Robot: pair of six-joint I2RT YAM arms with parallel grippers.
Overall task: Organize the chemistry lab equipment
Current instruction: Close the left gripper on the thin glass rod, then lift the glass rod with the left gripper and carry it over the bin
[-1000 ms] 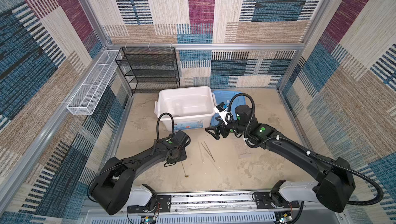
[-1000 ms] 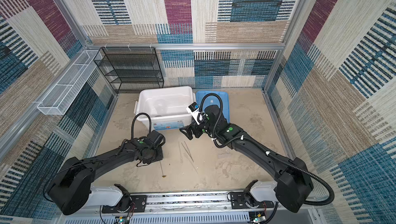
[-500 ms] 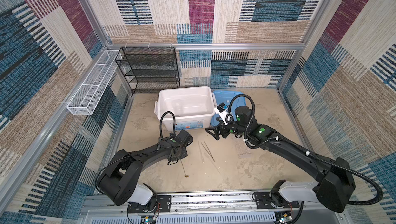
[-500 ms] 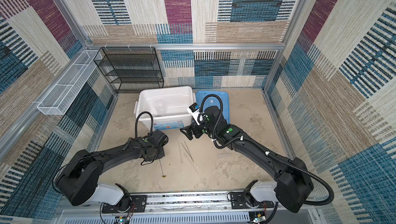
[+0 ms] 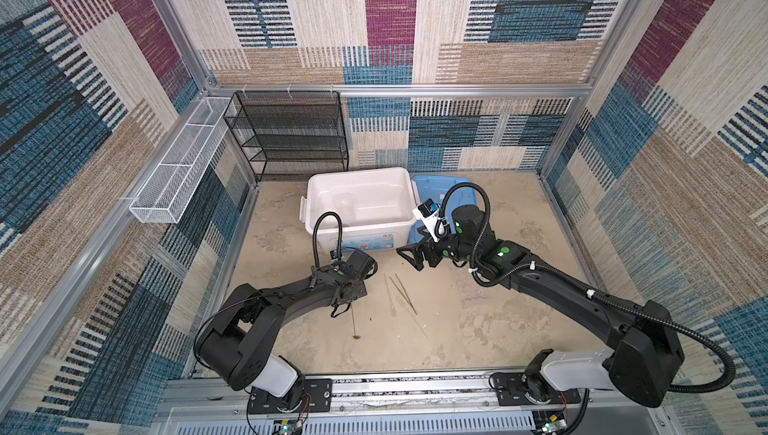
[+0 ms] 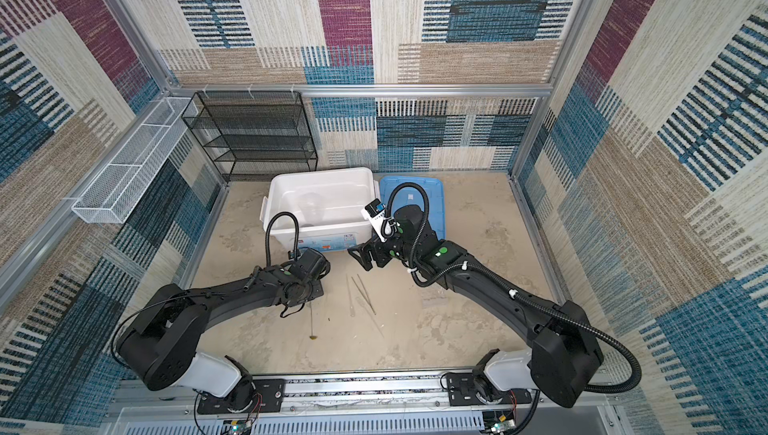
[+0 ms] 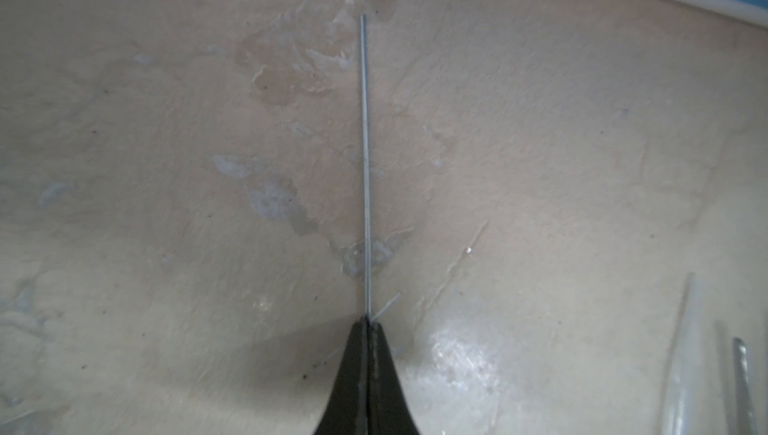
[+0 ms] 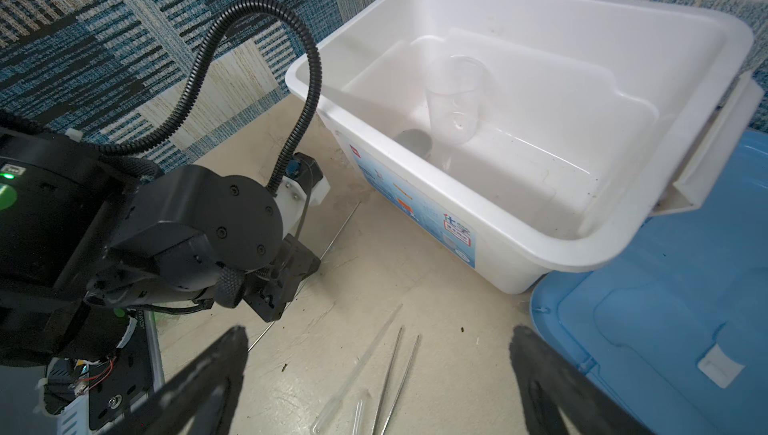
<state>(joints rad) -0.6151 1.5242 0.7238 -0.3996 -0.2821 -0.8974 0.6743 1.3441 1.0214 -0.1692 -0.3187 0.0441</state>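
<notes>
The chemistry lab equipment lies in two places. A long thin brown-tipped rod [image 7: 365, 162] runs low along the bench [image 5: 478, 329], left of its middle. The left jaws are pinched shut on the rod's shaft, and its brown tip points to the front edge. Just right of the rod, a clear dropper [image 8: 344, 389] and metal tweezers [image 5: 409, 304] lie side by side. The right jaws hang spread wide, holding nothing, between those two and the white box [image 5: 357, 173] at the back edge. A clear glass beaker [image 8: 455, 100] stands inside the box. The light-blue lid [image 5: 432, 187] lies flat at the box's right side.
</notes>
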